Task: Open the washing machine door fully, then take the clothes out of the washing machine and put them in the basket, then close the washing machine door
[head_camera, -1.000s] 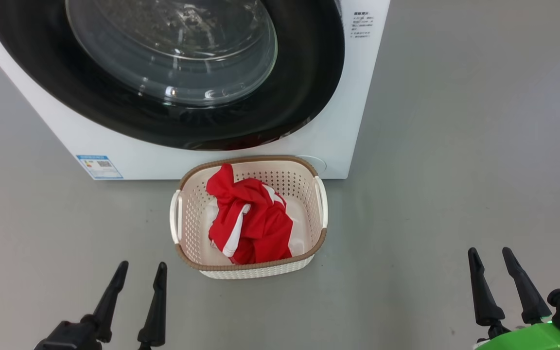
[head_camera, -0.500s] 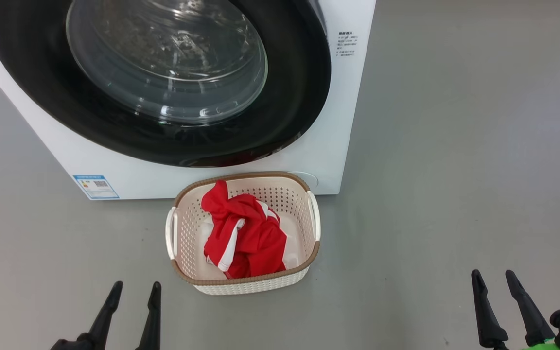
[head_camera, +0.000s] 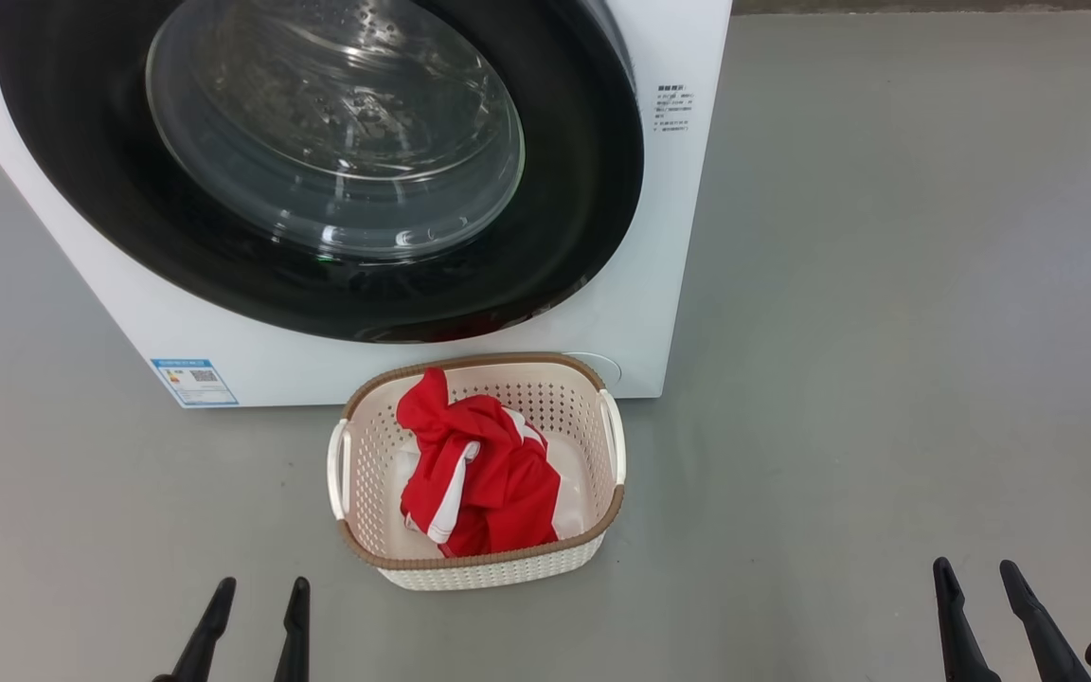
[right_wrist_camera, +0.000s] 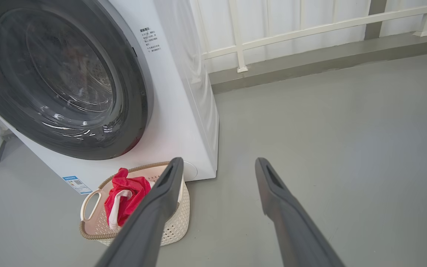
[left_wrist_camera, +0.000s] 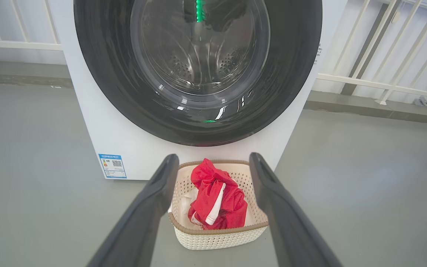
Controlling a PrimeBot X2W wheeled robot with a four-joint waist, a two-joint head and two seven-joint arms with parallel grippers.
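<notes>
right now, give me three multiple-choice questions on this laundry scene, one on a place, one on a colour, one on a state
1. Where do the red clothes lie?
A. in the drum
B. in the basket
C. on the floor

2. What colour is the basket's rim?
A. brown
B. blue
C. black

3. How does the washing machine door stand?
A. swung wide open
B. shut
C. taken off

Answers:
1 B, the red heap sits within the perforated walls.
2 A, a brown woven-look band runs round the top.
3 B, its black ring lies flush on the front of the white washing machine.
</notes>
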